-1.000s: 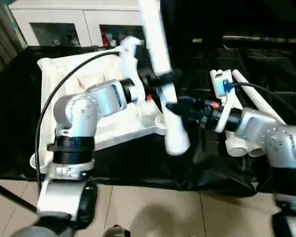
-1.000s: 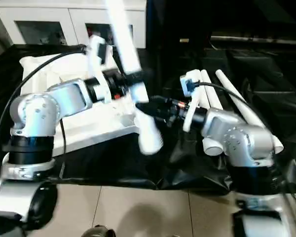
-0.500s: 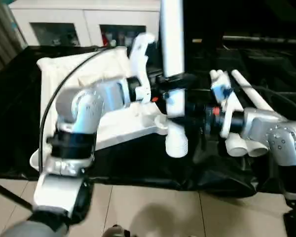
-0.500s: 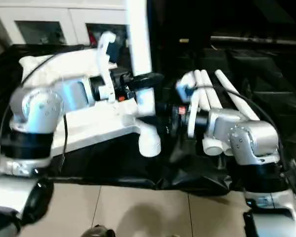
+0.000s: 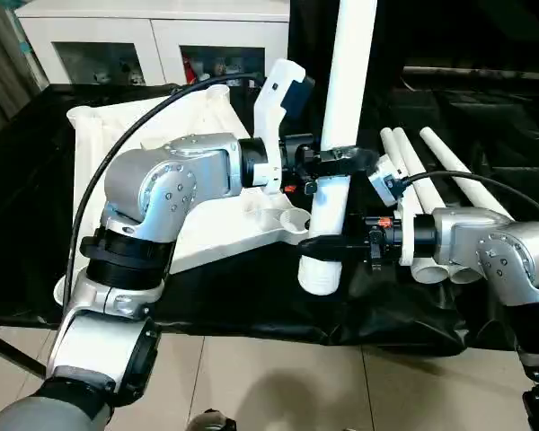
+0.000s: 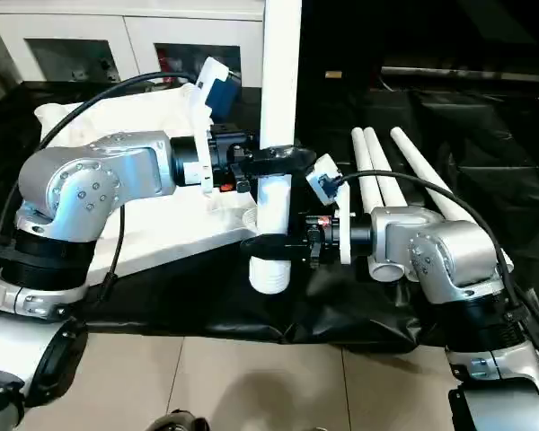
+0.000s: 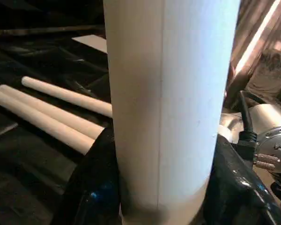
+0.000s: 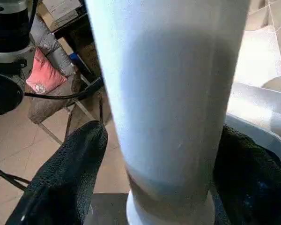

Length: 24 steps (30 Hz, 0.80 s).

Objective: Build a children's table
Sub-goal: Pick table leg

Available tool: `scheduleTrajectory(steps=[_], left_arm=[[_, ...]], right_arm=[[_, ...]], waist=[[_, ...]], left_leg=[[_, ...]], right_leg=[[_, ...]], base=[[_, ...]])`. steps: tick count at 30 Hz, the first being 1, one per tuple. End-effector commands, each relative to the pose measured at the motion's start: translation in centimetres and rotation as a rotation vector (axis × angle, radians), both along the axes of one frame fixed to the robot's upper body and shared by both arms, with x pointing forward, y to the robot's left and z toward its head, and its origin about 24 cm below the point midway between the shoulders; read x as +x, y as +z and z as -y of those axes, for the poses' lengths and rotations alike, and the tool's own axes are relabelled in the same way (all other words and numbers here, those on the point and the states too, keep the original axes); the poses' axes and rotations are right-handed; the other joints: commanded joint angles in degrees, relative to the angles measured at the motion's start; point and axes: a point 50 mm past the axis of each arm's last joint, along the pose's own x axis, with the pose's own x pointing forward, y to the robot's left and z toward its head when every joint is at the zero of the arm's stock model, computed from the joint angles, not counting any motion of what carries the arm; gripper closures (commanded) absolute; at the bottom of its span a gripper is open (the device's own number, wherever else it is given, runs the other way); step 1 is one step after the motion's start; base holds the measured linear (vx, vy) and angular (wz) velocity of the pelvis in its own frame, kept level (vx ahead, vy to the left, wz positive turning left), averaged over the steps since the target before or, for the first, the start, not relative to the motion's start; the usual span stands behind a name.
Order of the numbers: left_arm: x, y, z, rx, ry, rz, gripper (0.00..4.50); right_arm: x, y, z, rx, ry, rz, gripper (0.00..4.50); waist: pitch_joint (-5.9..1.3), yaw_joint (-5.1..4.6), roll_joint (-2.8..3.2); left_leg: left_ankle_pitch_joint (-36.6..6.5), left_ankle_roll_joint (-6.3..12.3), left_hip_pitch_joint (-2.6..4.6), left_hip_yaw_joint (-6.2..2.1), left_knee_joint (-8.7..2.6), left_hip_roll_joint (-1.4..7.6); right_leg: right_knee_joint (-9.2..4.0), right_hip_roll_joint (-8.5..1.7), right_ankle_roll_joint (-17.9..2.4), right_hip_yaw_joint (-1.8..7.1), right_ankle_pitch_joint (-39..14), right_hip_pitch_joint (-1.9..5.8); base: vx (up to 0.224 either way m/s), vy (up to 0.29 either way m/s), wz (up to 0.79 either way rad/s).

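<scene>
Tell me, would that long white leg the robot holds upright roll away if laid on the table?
Probably: the leg is a smooth round tube. It looks stiff, staying straight with both grippers' fingers clamped around it. Likely light, since its end seems hollow.

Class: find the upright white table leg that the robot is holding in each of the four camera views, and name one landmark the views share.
Left eye view: held leg, centre, near upright.
Right eye view: same leg, centre.
Left wrist view: leg up the middle.
Right wrist view: leg up the middle.
Shared landmark: three spare legs lying on the black cloth, also in the left wrist view.
</scene>
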Motion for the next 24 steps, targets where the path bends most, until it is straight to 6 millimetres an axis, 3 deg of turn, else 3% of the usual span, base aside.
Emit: scheduleTrajectory(steps=[1, 3, 4, 13, 15, 24], left_arm=[[-0.14, 0.42, 0.04, -0.009, -0.013, 0.021, 2.66], [-0.13, 0.45, 0.04, -0.018, -0.014, 0.015, 2.66], [-0.12, 0.48, 0.04, -0.021, -0.016, 0.013, 2.66], [-0.13, 0.66, 0.17, -0.036, -0.022, 0.012, 2.66], [-0.13, 0.67, 0.20, -0.039, -0.022, 0.010, 2.66], [-0.05, 0.95, 0.17, -0.058, -0.018, 0.007, 2.66]], right_arm=[[0.22, 0.30, 0.02, -0.005, 0.011, 0.016, 0.98], [0.23, 0.27, 0.01, -0.006, 0.011, 0.016, 0.98], [0.24, 0.25, 0.00, -0.006, 0.011, 0.016, 1.28], [0.25, -0.07, -0.23, -0.006, 0.012, 0.014, 1.87], [0.28, -0.08, -0.24, -0.004, 0.013, 0.013, 2.20], [0.43, -0.13, -0.31, 0.002, 0.011, 0.016, 2.51]], waist=[[-4.80, 0.17, -1.05], [-4.82, 0.17, -1.12], [-4.81, 0.16, -1.06], [-4.84, 0.21, -1.02], [-4.86, 0.24, -1.13], [-4.84, 0.27, -1.10]], left_leg=[[-6.2, 1.46, 1.12, -0.55, -3.53, 2.24], [-6.3, 1.44, 1.12, -0.54, -3.50, 2.22], [-6.3, 1.41, 1.07, -0.56, -3.50, 2.22], [-6.5, 1.46, 1.09, -0.59, -3.46, 2.25], [-6.2, 1.62, 1.07, -0.58, -3.44, 2.22], [-6.7, 1.61, 1.10, -0.60, -3.41, 2.22]], right_leg=[[-3.85, -2.79, -13.7, 1.99, -7.6, 3.27], [-3.82, -2.79, -13.9, 1.98, -7.5, 3.29], [-3.81, -2.77, -14.1, 1.99, -7.3, 3.30], [-3.75, -2.81, -14.3, 1.99, -7.0, 3.34], [-3.71, -2.82, -14.3, 1.98, -6.8, 3.36], [-3.77, -2.81, -14.1, 1.97, -7.6, 3.32]], base=[[0.000, 0.000, 0.00], [0.000, 0.000, 0.00], [0.000, 0.000, 0.00], [0.000, 0.000, 0.00], [0.000, 0.000, 0.00], [0.000, 0.000, 0.00]])
